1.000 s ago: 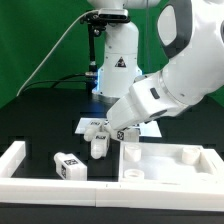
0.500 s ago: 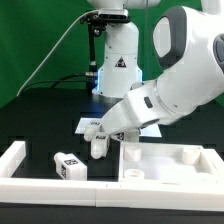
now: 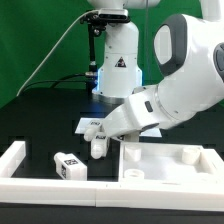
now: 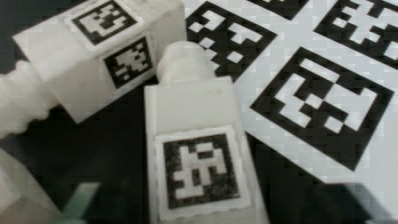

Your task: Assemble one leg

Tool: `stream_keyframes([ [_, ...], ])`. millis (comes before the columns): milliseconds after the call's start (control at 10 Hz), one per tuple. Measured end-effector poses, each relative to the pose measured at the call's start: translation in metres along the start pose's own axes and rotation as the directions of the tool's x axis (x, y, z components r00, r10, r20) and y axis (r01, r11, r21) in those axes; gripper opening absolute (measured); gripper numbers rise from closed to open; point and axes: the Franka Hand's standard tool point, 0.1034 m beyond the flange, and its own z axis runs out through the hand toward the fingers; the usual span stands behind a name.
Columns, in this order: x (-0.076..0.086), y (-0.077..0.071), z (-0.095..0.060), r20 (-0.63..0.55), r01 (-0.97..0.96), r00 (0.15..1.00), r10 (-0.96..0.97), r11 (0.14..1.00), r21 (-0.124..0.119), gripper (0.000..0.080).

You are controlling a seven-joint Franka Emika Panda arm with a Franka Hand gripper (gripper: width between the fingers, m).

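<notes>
So, counting first. There's one arm and one pincer [image 3: 99,131]. In the exterior view two legs are easy to see. A lying leg [image 3: 68,165] sits tag-up on the black worktop [image 3: 40,125] near the white border rail [image 3: 15,160]. Another leg [image 3: 98,147] lies just in front of the pincer tip. Right under the tip there's a white tagged cluster that I can't split apart from that angle.

The wrist view helps here. The leg [image 4: 196,130] is straight below the camera, and a second leg [image 4: 98,50] is angled next to it, with their ends touching or near enough. A third white piece [image 4: 18,100] is cut off by the frame, so I can't tell what it is. There's also one marker board [image 4: 302,80] and one big white panel [image 3: 165,162] with recessed corners.

As for what's hard to see, the bulky wrist hides most of the pincer in the exterior view, and the wrist picture is pretty blurry. One finger [image 4: 80,205] shows off to the side of the leg with a dark gap between them. The other I can barely make out. Going by that, the pincer looks spread wide and isn't holding anything.

The leg itself is a small white blocky peg lying flat on the worktop just beside the marker board. It has a black-and-white square tag on its upward face.
</notes>
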Motion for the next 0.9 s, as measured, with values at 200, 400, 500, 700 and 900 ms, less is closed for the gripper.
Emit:
stream_keyframes([
  [200, 0.0, 0.0, 0.0, 0.0, 0.0, 1.0, 0.0, 1.0, 0.0, 0.0284],
  [400, -0.002, -0.001, -0.002, 0.008, -0.004, 1.0, 0.004, 1.0, 0.008, 0.0284],
  [500, -0.006, -0.01, -0.017, 0.032, -0.023, 0.999, 0.022, 0.999, 0.047, 0.0284],
  [700, -0.007, -0.028, -0.07, 0.01, -0.072, 0.997, 0.071, 0.992, 0.102, 0.0284],
  [900, -0.006, -0.016, -0.118, -0.09, -0.107, 0.989, 0.121, 0.984, 0.141, 0.0284],
])
